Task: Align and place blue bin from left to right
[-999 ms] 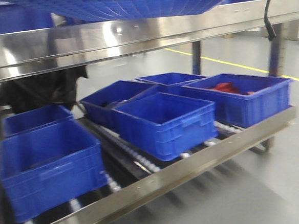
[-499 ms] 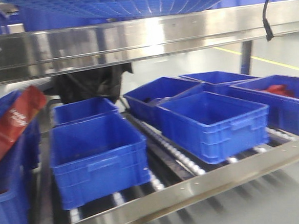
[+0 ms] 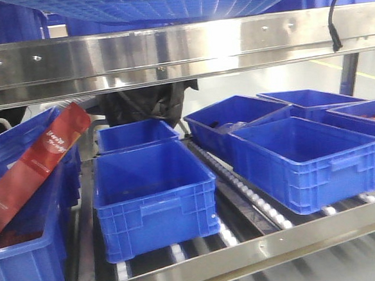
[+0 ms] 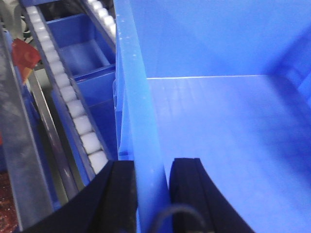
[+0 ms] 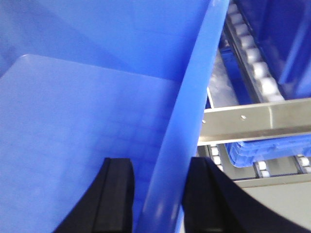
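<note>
Overhead, blue bin (image 3: pixel 165 0) showing its gridded underside above the steel shelf rail (image 3: pixel 168 52), left gripper (image 4: pixel 153 167) clamped on its left wall, right gripper (image 5: pixel 160 167) clamped on its right wall — smaller royal-blue bins (image 3: pixel 155 213) on roller tracks (image 3: pixel 270 213) below, red carton (image 3: pixel 38 164) leaning at left.

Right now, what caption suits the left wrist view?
Left end effector grips the blue bin by its wall, white rollers alongside.

Front: mid-distance, facing rack shelf (image 3: pixel 168 48), beneath blue bin (image 3: pixel 165 0).
Left wrist: close, along its left wall.
Right wrist: close, along its right wall.
Shared: blue bin.
</note>
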Controlling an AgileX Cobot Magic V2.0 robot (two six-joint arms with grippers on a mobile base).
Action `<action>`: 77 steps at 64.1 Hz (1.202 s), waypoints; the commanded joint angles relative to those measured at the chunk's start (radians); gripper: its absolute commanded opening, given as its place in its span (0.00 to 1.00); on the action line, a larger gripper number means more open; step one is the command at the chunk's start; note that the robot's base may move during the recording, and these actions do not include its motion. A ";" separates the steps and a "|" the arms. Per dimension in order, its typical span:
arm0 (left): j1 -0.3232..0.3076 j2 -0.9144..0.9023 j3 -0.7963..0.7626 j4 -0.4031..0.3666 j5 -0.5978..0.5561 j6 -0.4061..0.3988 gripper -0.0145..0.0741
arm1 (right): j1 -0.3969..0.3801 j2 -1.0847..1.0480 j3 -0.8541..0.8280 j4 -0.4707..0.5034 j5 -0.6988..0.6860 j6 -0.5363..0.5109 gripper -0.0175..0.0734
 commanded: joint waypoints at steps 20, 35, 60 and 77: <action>-0.027 -0.040 -0.020 -0.147 -0.067 0.021 0.04 | 0.010 -0.013 -0.014 0.056 -0.109 0.016 0.12; -0.027 -0.040 -0.020 -0.147 -0.067 0.021 0.04 | 0.010 -0.013 -0.014 0.056 -0.109 0.016 0.12; -0.027 -0.040 -0.020 -0.147 -0.067 0.021 0.04 | 0.010 -0.013 -0.014 0.056 -0.109 0.016 0.12; -0.027 -0.040 -0.020 -0.147 -0.067 0.021 0.04 | 0.010 -0.013 -0.014 0.056 -0.109 0.016 0.12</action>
